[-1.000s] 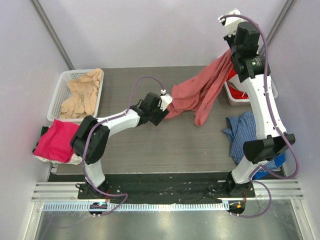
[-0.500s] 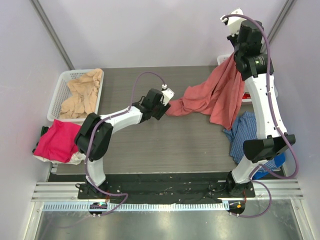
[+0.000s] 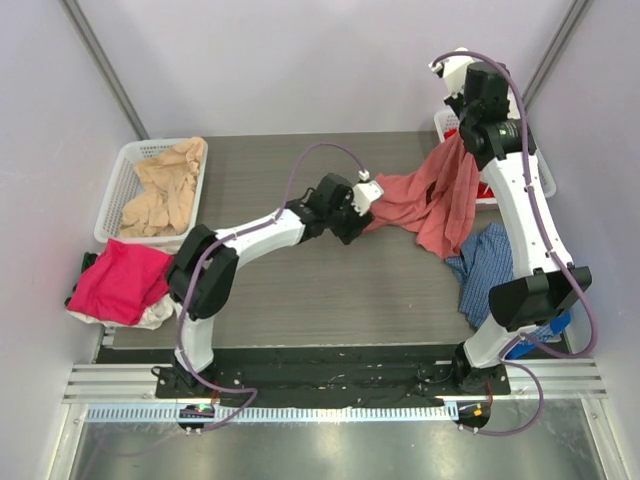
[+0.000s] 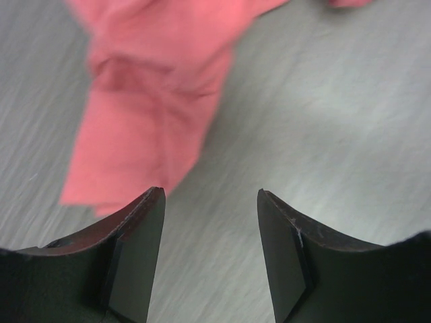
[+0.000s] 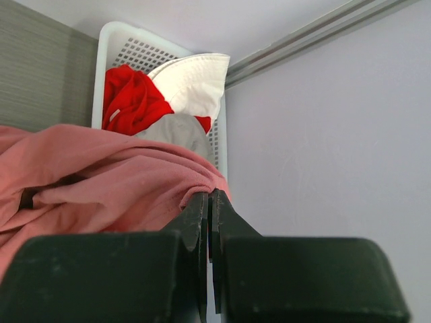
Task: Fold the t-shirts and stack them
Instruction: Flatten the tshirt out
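Nearest my bases, a blue checked cloth (image 3: 488,262) lies crumpled on the right of the grey surface (image 3: 300,290). On the left edge, a magenta-pink t-shirt (image 3: 120,280) rests on something pale; I cannot tell whether it is folded.

Further out, my left hand (image 4: 211,202) hovers low over the surface. Its two fingers are spread apart with nothing between them. The loose end of the salmon-red t-shirt (image 4: 151,94) lies just beyond the left finger, not gripped.

That shirt stretches from there to my right hand (image 5: 208,198), which is pinched tight on a fold of it and raised above the surface. Most of the cloth hangs; the lower part drags on the surface.

Farther back on the left, a white basket (image 3: 125,165) holds beige t-shirts (image 3: 165,190), bunched up. At the far right, a second basket (image 5: 108,40) holds a red t-shirt (image 5: 131,97), a white cloth (image 5: 192,77) and a grey piece (image 5: 175,128), all unfolded.

I judge the task is at an early stage: this shirt is not yet spread flat, no fold is made, and no neat stack shows. Every shirt in the baskets remains to do.

The left wrist view is blurred. The salmon shirt's collar and sleeves cannot be made out. From above, my right arm hides most of the far basket and the grip itself.
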### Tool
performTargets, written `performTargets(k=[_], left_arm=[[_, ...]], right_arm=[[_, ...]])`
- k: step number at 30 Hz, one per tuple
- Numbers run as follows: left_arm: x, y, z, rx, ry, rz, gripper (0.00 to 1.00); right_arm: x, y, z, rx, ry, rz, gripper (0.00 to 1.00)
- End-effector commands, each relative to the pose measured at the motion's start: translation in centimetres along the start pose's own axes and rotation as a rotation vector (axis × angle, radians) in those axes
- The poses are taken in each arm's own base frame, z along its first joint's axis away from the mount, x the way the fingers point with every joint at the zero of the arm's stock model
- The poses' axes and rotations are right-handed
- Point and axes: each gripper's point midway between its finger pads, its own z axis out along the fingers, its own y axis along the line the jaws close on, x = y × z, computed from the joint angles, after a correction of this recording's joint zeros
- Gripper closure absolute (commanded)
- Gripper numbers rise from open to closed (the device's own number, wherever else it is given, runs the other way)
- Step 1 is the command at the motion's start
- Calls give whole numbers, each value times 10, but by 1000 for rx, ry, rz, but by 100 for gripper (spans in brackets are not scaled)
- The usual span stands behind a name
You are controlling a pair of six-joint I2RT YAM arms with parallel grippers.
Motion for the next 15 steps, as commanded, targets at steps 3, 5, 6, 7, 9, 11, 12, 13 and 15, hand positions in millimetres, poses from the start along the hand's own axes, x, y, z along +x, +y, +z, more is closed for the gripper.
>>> performTargets(k=[3, 5, 6, 7, 9, 11, 12, 13, 15], left_arm=[[-20, -49, 21, 152, -17, 86, 41], [-22, -53, 35, 162, -12, 88, 43], [-22, -53, 39, 162, -9, 86, 43], [-31, -51, 41, 158, -24, 91, 45], [-25, -47, 54, 144, -3, 109, 46], [-33, -42, 58, 124, -9, 123, 47], [-33, -38, 63, 107, -3, 137, 48], [-34, -36, 65, 95, -7, 143, 48], [-34, -26, 71, 45, -4, 149, 48]], right_arm=[[-8, -20, -18, 47, -49, 49, 99], [-6, -18, -19, 41, -44, 47, 99], [-5, -18, -20, 38, -45, 47, 99], [-4, -17, -20, 37, -41, 47, 99], [0, -14, -22, 26, -32, 42, 99], [6, -11, -23, 21, -19, 35, 99], [7, -14, -27, 27, -19, 34, 99], [8, -13, -28, 25, -19, 30, 99], [12, -12, -31, 23, -14, 26, 99]])
